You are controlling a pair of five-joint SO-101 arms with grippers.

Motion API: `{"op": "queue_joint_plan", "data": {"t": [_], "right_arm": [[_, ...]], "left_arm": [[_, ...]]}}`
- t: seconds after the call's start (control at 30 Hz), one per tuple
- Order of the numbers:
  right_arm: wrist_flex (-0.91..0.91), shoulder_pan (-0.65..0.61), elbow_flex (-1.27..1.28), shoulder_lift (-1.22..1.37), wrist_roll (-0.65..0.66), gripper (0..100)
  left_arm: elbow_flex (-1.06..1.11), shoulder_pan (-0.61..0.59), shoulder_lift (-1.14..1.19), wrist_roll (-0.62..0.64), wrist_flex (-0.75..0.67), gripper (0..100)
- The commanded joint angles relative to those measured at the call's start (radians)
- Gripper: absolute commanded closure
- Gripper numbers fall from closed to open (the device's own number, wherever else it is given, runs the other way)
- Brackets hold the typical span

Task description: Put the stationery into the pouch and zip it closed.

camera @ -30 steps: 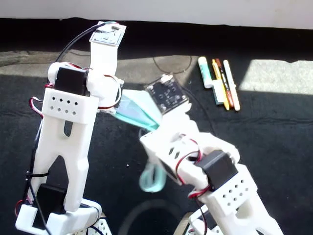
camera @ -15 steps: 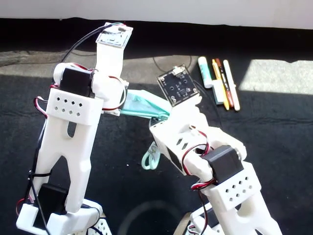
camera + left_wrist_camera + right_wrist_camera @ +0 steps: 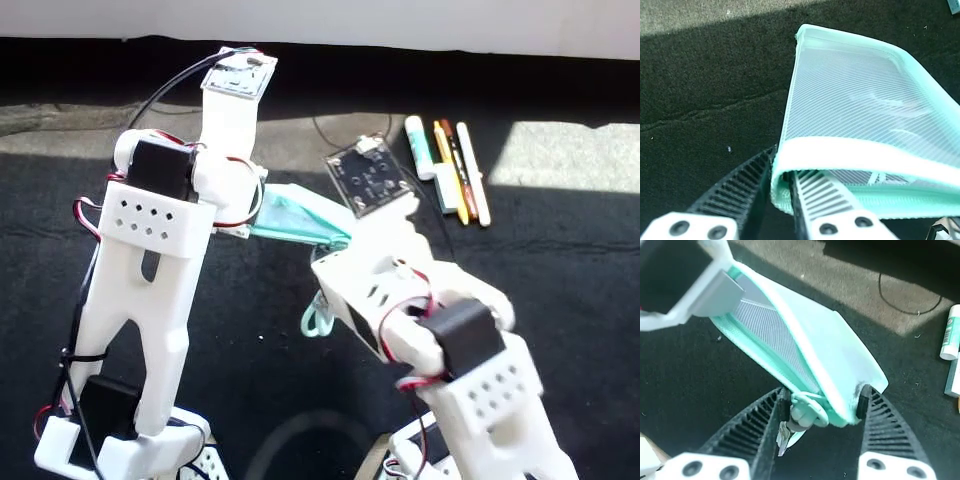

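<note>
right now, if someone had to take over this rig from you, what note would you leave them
Left gripper: shut on one end of the mint-green mesh pouch, holding it off the black mat.
Right gripper: open, straddling the pouch's other end, beside the zip pull.
Stationery: the white glue stick and coloured pens lie side by side on the mat beyond the arms, apart from the pouch.
Done: pouch lifted between the arms. I see no stationery in it and cannot tell if the zip is open.
Left: open the zip if needed, load the stationery, zip it shut.
</note>
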Motion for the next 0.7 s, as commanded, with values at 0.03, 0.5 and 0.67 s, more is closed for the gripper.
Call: {"op": "queue_joint_plan", "data": {"t": [0.03, 0.5, 0.67], "right_arm": [[0.007, 0.025, -0.114, -0.133, 0.009, 77.9], [-0.199, 0.492, -0.216, 0.048, -0.222, 77.9], [-0.372, 0.521, -0.220, 0.432, -0.215, 78.1]], "left_arm": [[0.004, 0.015, 0.007, 0.021, -0.038, 99], [0.005, -0.048, 0.008, 0.018, -0.044, 99], [-0.001, -0.131, -0.002, 0.017, -0.031, 99]]}}
